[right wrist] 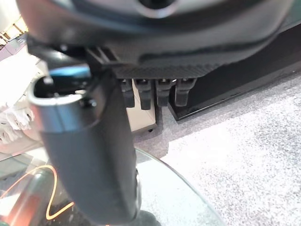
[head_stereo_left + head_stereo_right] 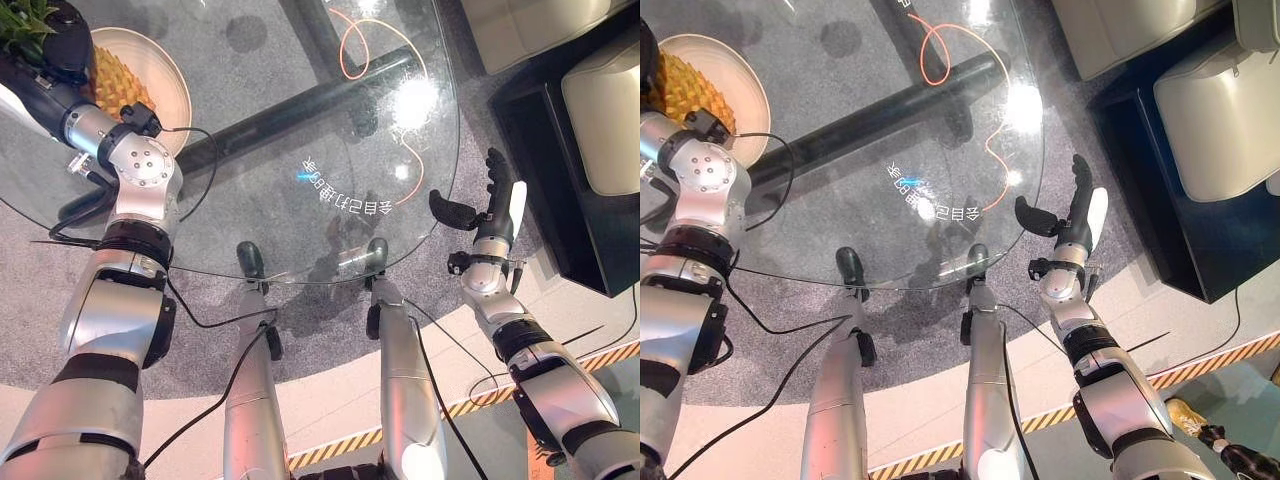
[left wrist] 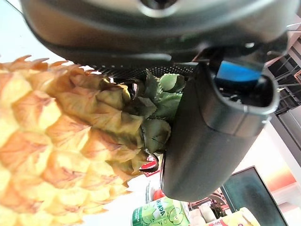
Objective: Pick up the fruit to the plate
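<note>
While the left robot hand reached over the far left part of the round glass tabletop, the pineapple lay in the cream plate directly under it. From the left wrist camera, the thumb pressed beside the green crown leaves and the yellow scaled body sat tight against the palm; the fingers on the other side of the fruit were hidden, but the grip was closed. Right robot hand hung past the tabletop's right edge, over grey carpet, holding nothing, with fingers straight and relaxed and thumb spread to the side. An orange cable looped on top of the glass. A black low cabinet with a pale cushioned seat stood well right of the tabletop.
</note>
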Tool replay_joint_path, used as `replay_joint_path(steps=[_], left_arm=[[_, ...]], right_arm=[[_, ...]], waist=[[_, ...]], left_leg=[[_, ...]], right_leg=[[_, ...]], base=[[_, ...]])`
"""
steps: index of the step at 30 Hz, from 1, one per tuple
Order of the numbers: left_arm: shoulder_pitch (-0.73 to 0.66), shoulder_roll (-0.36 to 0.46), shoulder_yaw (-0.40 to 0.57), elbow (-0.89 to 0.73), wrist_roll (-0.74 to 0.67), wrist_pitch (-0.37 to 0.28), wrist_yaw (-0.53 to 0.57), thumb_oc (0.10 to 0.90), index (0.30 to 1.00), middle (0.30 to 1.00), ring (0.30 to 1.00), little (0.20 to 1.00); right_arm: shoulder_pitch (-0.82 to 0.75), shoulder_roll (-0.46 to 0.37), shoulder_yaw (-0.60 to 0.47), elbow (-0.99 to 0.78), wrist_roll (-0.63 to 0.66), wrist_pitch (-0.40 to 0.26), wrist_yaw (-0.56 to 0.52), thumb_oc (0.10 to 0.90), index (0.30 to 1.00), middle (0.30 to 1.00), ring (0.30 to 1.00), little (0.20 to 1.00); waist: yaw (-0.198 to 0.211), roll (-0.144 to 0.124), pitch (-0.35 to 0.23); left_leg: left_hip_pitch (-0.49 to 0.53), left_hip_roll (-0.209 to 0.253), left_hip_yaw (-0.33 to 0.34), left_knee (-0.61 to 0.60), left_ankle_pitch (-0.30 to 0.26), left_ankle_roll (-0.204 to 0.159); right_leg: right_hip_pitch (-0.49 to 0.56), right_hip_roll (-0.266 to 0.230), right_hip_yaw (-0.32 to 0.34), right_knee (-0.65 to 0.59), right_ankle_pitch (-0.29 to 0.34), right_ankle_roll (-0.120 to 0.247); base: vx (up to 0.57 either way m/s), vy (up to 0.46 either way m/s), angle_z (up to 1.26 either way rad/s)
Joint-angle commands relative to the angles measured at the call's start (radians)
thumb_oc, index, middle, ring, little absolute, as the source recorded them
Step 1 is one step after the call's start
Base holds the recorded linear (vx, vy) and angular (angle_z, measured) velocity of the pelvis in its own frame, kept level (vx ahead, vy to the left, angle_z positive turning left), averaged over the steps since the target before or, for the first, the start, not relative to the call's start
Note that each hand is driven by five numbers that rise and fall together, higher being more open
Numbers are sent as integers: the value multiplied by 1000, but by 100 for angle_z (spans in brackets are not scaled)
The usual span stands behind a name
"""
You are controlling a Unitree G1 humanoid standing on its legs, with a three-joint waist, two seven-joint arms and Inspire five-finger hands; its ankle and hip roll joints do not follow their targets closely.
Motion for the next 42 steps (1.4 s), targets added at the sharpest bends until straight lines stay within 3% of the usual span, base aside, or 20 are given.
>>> replay_joint_path(steps=[1, 9, 11, 13, 20, 26, 42], left_arm=[[-158, 115, 0, 30, 71, -115, 29, 100, 300, 300, 300, 200], [-170, 115, -11, 32, 72, -121, 26, 100, 300, 300, 300, 200], [-180, 117, -15, 33, 73, -114, 17, 254, 432, 432, 432, 354], [-184, 115, -19, 37, 69, -112, 9, 292, 465, 465, 465, 392], [-182, 115, -22, 46, 48, -111, -16, 314, 484, 484, 484, 414], [-180, 114, -22, 54, 37, -131, -31, 278, 453, 453, 453, 378], [-130, 89, -16, -3, 40, -162, -65, 322, 491, 491, 491, 422]], right_arm=[[57, -69, -11, 219, 35, 170, -57, 800, 900, 900, 900, 900], [62, -68, -10, 217, 31, 156, -62, 800, 900, 900, 900, 900], [54, -71, -10, 216, 32, 154, -61, 800, 900, 900, 900, 900], [49, -70, -11, 219, 32, 155, -60, 800, 900, 900, 900, 900], [45, -68, -9, 218, 28, 155, -63, 800, 900, 900, 900, 900], [46, -68, -11, 217, 26, 150, -66, 800, 900, 900, 900, 900], [54, -62, -18, 216, 17, 143, -79, 800, 900, 900, 900, 900]], waist=[[19, 24, -7], [15, 23, -7], [14, 22, -7], [15, 21, -7], [15, 21, -7], [14, 21, -7], [25, 31, -7]], left_leg=[[-39, -13, -20, 189, -184, -13], [-44, -14, -21, 192, -190, -11], [-53, -15, -21, 186, -180, -11], [-53, -15, -21, 186, -180, -11], [-54, -13, -21, 179, -177, -13], [-55, -14, -22, 174, -176, -14], [-52, -25, -26, 164, -174, -12]], right_leg=[[-1, 73, -22, -64, 22, -32], [-8, 75, -18, -66, 25, -30], [-16, 75, -16, -73, 34, -30], [-16, 74, -17, -74, 36, -29], [-17, 73, -17, -80, 39, -27], [-18, 72, -17, -82, 39, -26], [-19, 68, -22, -88, 44, -23]], base=[[0, 0, 0], [0, 0, 0], [0, 0, 0], [0, 0, 0], [0, 0, 0], [0, 0, 0], [0, 0, 0]])
